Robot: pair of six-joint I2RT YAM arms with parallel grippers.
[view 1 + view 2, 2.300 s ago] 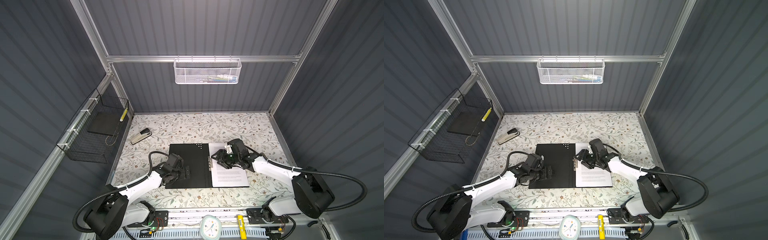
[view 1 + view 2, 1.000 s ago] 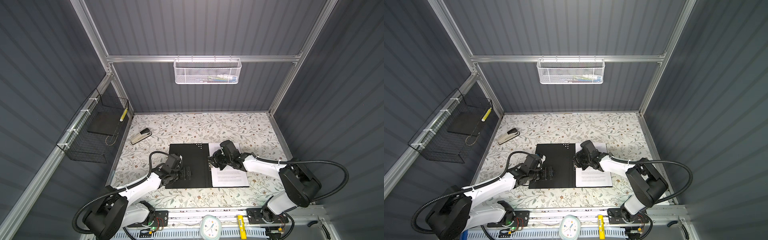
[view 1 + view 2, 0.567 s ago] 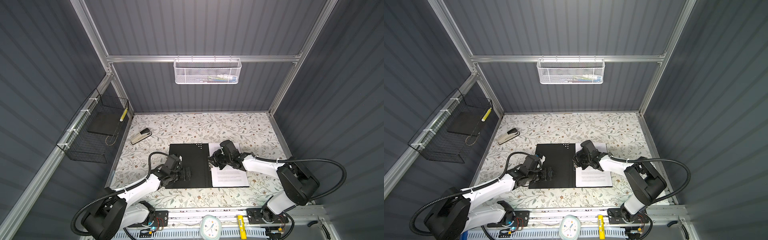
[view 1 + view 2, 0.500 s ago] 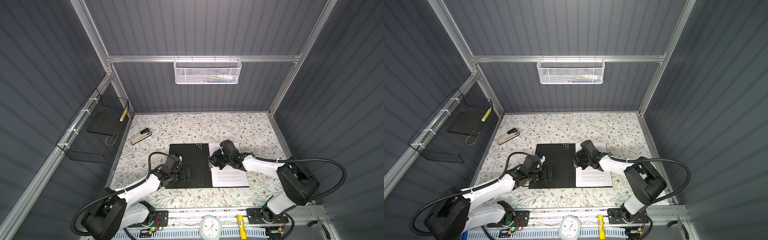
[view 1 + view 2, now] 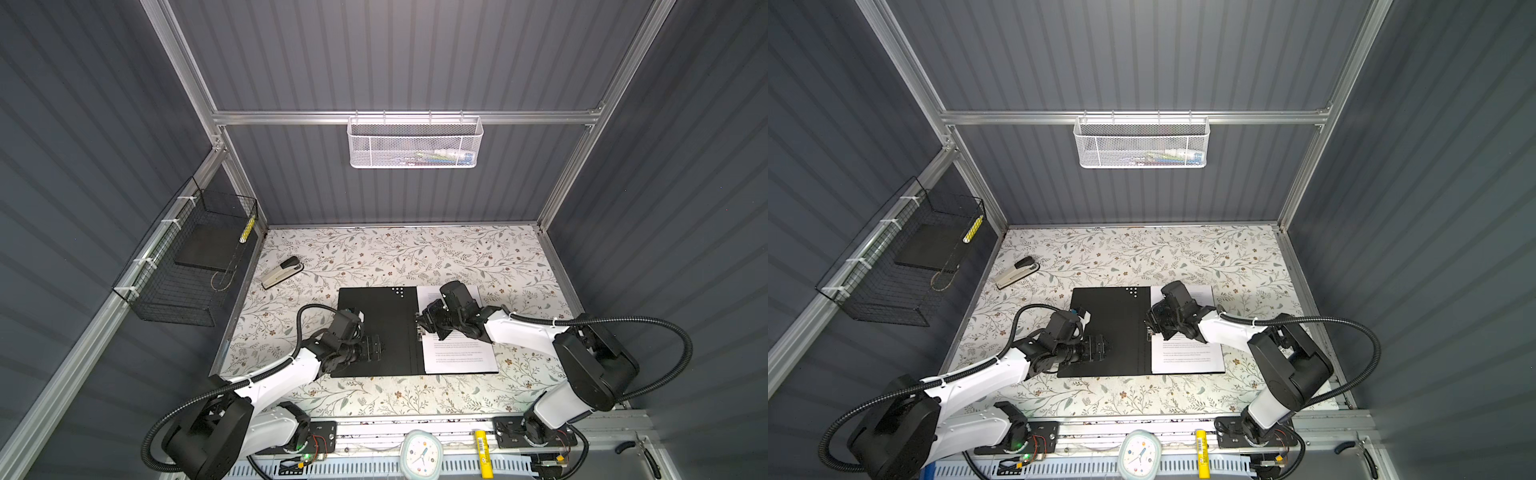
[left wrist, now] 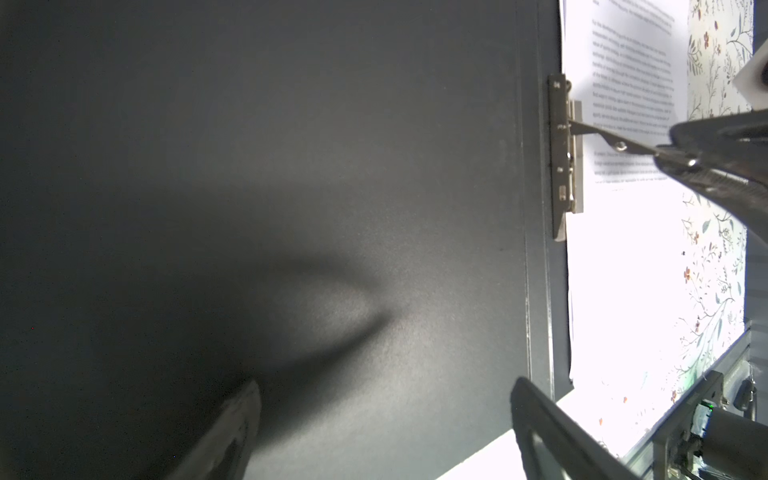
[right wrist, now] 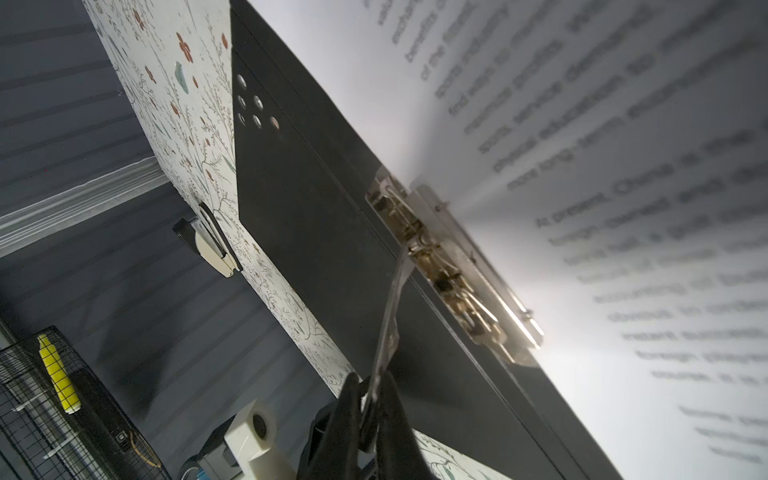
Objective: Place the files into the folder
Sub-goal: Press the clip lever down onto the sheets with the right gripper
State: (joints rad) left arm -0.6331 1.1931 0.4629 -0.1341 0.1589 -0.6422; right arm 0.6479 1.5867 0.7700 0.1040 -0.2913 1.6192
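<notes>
The folder (image 5: 386,316) lies open on the table in both top views, black inside up (image 5: 1113,316). The files (image 5: 457,357), white printed sheets, rest on its right half (image 5: 1187,357). A metal clip (image 7: 457,266) sits along the spine, over the sheets' edge. My right gripper (image 7: 370,399) is shut on the clip's thin lever (image 7: 390,316), which stands up off the folder; the left wrist view shows that lever (image 6: 611,139) too. My left gripper (image 6: 386,395) is open just over the bare left cover (image 5: 376,351), nothing between its fingers.
A stapler (image 5: 282,272) lies at the back left of the floral table. A black wire basket (image 5: 187,266) hangs on the left wall, a white mesh basket (image 5: 415,141) on the back wall. A small clock (image 5: 419,455) and a yellow marker (image 5: 482,453) sit on the front rail.
My right gripper moved left over the sheets to the spine and closed on the clip's lever. The left gripper has stayed open over the left cover.
</notes>
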